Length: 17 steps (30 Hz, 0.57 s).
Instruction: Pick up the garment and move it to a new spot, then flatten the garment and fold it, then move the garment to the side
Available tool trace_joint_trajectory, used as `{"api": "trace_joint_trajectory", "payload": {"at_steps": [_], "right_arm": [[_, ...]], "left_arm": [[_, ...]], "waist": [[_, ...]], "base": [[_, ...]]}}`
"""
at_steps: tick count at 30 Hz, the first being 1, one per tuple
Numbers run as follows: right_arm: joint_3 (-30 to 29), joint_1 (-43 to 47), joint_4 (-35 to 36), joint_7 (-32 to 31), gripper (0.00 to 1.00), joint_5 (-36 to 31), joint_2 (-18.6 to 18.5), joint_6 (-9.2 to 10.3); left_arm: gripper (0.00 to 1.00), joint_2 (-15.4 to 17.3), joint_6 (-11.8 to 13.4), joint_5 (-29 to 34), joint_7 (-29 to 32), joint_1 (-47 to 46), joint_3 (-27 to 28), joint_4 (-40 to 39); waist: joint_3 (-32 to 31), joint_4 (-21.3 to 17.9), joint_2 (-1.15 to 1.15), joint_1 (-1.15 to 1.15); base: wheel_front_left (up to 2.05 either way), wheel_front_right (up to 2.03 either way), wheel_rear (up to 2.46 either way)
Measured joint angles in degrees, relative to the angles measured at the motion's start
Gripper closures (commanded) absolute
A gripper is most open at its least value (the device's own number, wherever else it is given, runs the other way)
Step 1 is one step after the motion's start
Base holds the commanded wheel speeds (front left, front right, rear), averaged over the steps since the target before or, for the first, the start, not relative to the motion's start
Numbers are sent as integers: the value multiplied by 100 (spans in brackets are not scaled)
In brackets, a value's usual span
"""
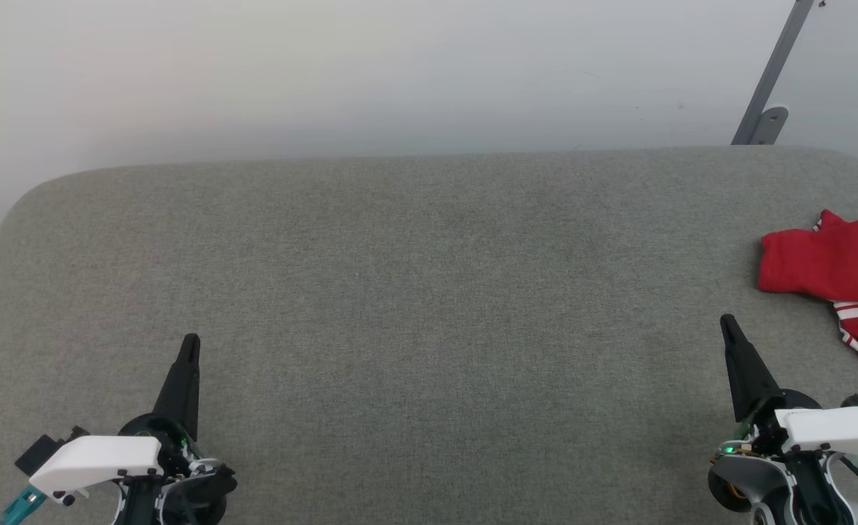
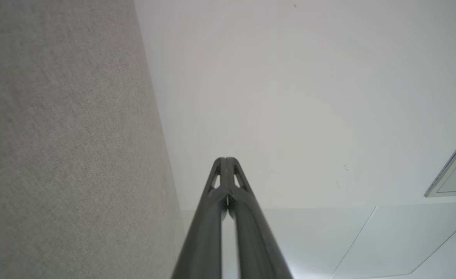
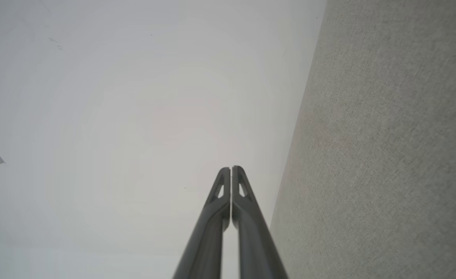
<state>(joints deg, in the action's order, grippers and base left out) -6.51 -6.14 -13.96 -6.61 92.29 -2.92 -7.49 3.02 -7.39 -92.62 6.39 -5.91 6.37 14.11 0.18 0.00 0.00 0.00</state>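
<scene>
The garment (image 1: 833,273), red with a strip of white-and-red striped trim, lies folded at the far right of the grey table (image 1: 414,292), partly cut off by the head view's edge. My right gripper (image 1: 727,321) is shut and empty, its tip a short way to the front left of the garment, not touching it. At the lower left my left gripper (image 1: 191,340) is shut and empty too, far from the garment. Each wrist view shows its own fingers pressed together: left gripper (image 2: 225,159), right gripper (image 3: 231,167).
A white wall (image 1: 399,73) rises behind the table's rounded far edge. A grey slanted metal strut (image 1: 771,80) stands at the back right. The wrist views look along the grey table (image 2: 57,135) (image 3: 386,155) toward the wall.
</scene>
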Motion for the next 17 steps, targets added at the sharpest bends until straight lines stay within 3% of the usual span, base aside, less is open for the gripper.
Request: {"api": "trace_joint_trajectory", "payload": {"at_steps": [17], "right_arm": [[0, 0, 0, 0, 100, 0, 0, 0]], "left_arm": [[100, -4, 0, 4, 14, 0, 5, 0]], "waist": [[0, 0, 0, 0]], "base": [[0, 0, 0]]}}
